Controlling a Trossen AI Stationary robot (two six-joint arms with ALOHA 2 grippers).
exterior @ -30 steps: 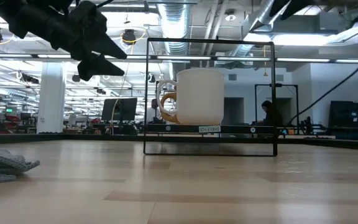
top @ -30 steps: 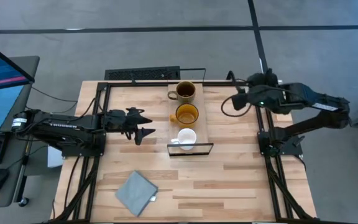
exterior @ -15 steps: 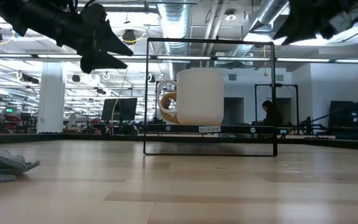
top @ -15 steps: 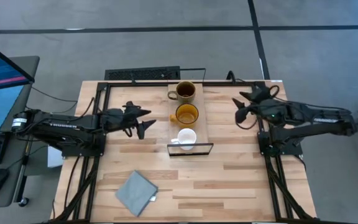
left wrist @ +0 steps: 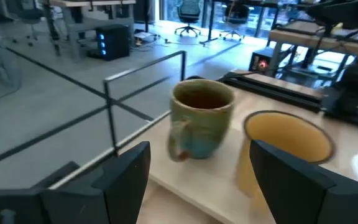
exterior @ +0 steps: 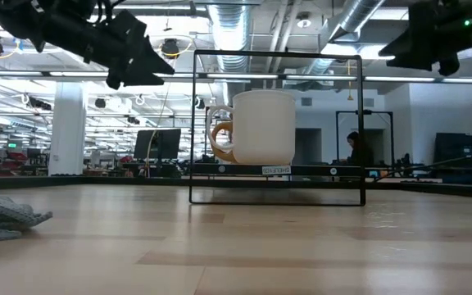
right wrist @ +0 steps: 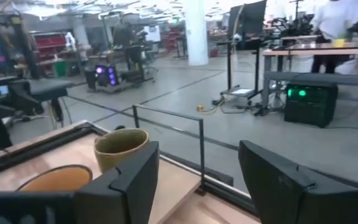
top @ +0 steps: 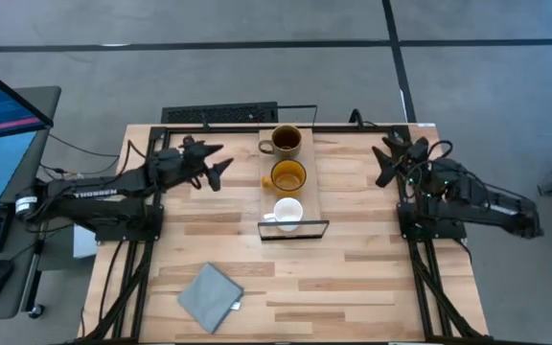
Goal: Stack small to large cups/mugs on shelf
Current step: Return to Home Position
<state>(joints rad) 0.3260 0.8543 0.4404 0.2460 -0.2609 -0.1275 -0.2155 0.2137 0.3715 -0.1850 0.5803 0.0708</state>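
Three mugs stand in a row on the pale wood shelf (top: 312,192): an olive one (top: 284,141) at the far end, a yellow-orange one (top: 287,176) in the middle, and a small white one (top: 287,213) at the near end inside the black wire frame (top: 295,230). My left gripper (top: 220,165) is open and empty to the left of the shelf. Its wrist view shows the olive mug (left wrist: 201,118) and the yellow mug (left wrist: 284,149) ahead. My right gripper (top: 383,161) is open and empty to the right of the shelf.
A grey-blue cloth (top: 209,297) lies near the table's front left. A black computer case sits beyond the far edge. In the low view the white mug (exterior: 262,127) stands inside the wire frame (exterior: 277,197), with both arms high above the tabletop.
My left gripper has drawn back from the shelf toward the table's far edge and risen a little, staying open. My right gripper has come down a little, staying to the right of the shelf. The mugs have not moved.
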